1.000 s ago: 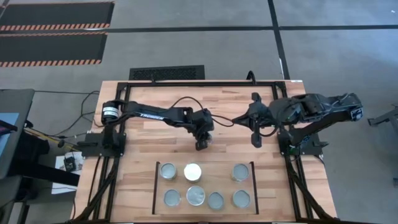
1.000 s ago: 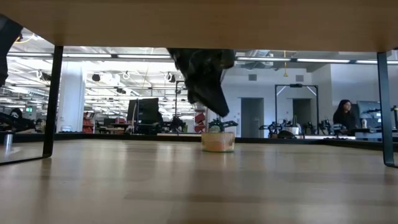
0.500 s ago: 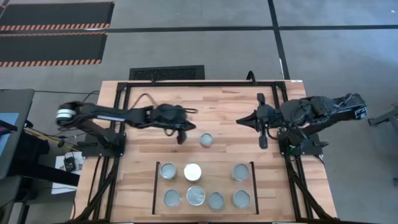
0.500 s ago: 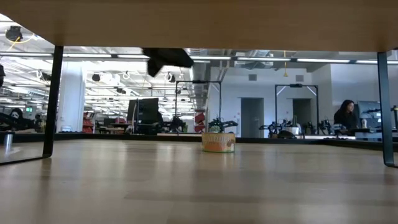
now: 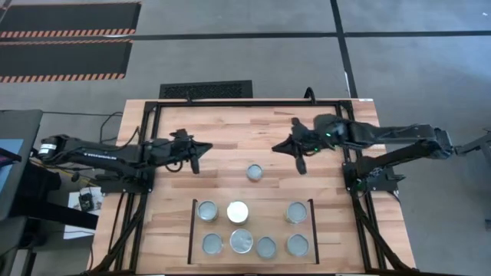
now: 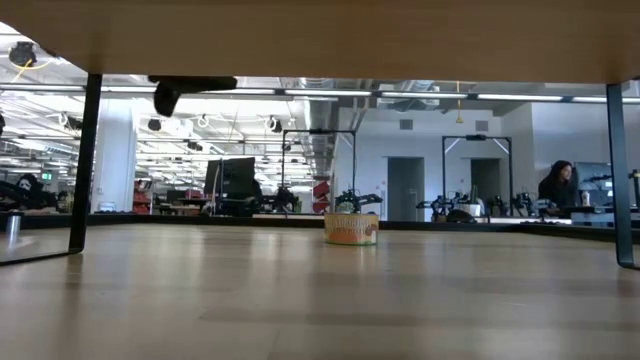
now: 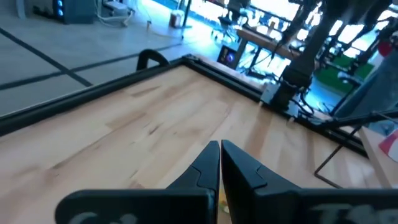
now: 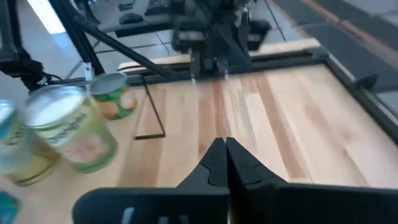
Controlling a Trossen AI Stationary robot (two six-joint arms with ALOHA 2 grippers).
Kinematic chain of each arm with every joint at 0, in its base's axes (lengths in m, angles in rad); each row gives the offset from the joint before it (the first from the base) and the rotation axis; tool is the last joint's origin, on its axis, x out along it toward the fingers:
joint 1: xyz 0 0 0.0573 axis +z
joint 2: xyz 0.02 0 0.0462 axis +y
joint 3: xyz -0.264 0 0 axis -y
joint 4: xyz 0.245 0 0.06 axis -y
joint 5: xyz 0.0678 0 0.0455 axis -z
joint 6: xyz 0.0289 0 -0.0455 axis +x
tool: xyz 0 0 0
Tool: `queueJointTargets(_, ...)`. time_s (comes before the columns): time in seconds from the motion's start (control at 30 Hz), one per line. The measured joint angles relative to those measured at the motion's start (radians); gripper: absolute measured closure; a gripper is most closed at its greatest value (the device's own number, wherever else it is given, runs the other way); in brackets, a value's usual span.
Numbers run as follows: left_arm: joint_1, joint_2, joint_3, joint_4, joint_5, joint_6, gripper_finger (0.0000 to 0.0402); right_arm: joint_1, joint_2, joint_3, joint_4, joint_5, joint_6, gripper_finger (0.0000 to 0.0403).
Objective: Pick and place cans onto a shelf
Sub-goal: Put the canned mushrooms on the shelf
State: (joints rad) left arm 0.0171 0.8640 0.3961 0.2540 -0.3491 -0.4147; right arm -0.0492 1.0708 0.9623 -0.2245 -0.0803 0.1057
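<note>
One can [image 5: 255, 172] stands alone on its base on the wooden table, between my two grippers; it shows in the low view [image 6: 351, 228] with an orange-yellow label. Several more cans stand on the shelf [image 5: 191, 230], between its two thin black bars, among them a white-topped one [image 5: 238, 211] and a wider one [image 5: 241, 241]. My left gripper [image 5: 195, 162] is shut and empty to the left of the lone can, raised above the table [image 6: 168, 97]. My right gripper [image 5: 301, 162] is shut and empty to the can's right. The right wrist view shows shelf cans [image 8: 68, 134].
A black metal frame [image 5: 230, 102] runs around the table's far and side edges. Bare wood lies between the lone can and the shelf's far side. A gap shows in the shelf's far row [image 5: 267, 212]. A person [image 6: 553, 185] sits far off in the room.
My left gripper has left the lone can, gone up and toward the table's left edge; the can stays standing on the table. My right gripper has moved toward the table's left, closer to the can.
</note>
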Motion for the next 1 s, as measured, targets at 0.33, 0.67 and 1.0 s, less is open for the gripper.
queueJointTargets(0.33, -0.004, -0.114, -0.080, -0.036, -0.041, -0.071, 0.0400, -0.079, 0.263, -0.033, 0.046, -0.081, -0.025, 0.0374)
queueJointTargets(0.67, -0.005, -0.109, -0.085, -0.038, -0.042, -0.091, 0.0400, 0.003, 0.484, -0.031, 0.072, -0.032, -0.084, 0.0269)
queueJointTargets(1.0, -0.005, -0.109, -0.086, -0.067, -0.043, -0.101, 0.0400, 0.044, 0.685, 0.053, 0.058, 0.006, -0.203, 0.0204)
